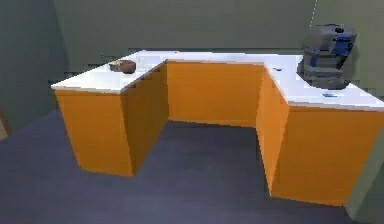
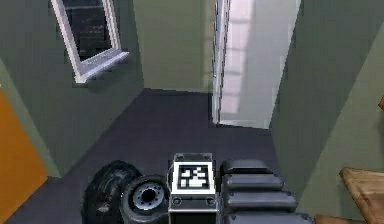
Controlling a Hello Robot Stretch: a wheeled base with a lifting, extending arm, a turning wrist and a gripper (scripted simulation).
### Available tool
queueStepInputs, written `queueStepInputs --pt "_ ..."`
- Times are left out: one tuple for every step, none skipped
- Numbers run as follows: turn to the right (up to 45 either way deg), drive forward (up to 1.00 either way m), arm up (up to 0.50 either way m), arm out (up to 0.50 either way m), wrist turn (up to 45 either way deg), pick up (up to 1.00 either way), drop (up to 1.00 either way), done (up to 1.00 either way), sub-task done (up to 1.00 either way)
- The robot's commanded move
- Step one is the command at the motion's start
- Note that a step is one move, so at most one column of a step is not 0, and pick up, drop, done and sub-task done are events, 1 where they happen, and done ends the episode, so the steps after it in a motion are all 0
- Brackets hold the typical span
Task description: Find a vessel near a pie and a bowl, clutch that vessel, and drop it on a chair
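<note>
A U-shaped table (image 1: 215, 68) with orange sides and a white top takes up the middle of the forward view, its open side facing the camera over bare dark floor (image 1: 200, 170). On the table's left wing, about midway along, lies a small brown lump (image 1: 123, 66). On its right wing stands a bulky grey and blue machine (image 1: 327, 55), and just in front of that, on the tabletop, sits a tiny dark thing (image 1: 330, 95). Whether either small thing is the vessel cannot be told.

In the arm side view an orange side of the table shows at the left edge. Farther out from the table are a white-framed window (image 2: 92, 35) and a bright doorway (image 2: 240, 60), with dark floor between. A wooden piece (image 2: 362, 190) shows at the lower right.

The arm (image 2: 255, 190) lies low at the bottom edge, drawn in. A white marker (image 2: 195, 178) sits at its end, with the robot's wheel (image 2: 135, 195) as a dark rounded body left of it. The fingers cannot be made out, so whether they grasp anything cannot be told.
</note>
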Motion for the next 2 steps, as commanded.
queueStepInputs --pt "45.0 0.00 0.00 0.00 0.0 0.00 0.00 0.00 0.00" --pt "45.0 0.00 0.00 0.00 0.0 0.00 0.00 0.00 0.00"
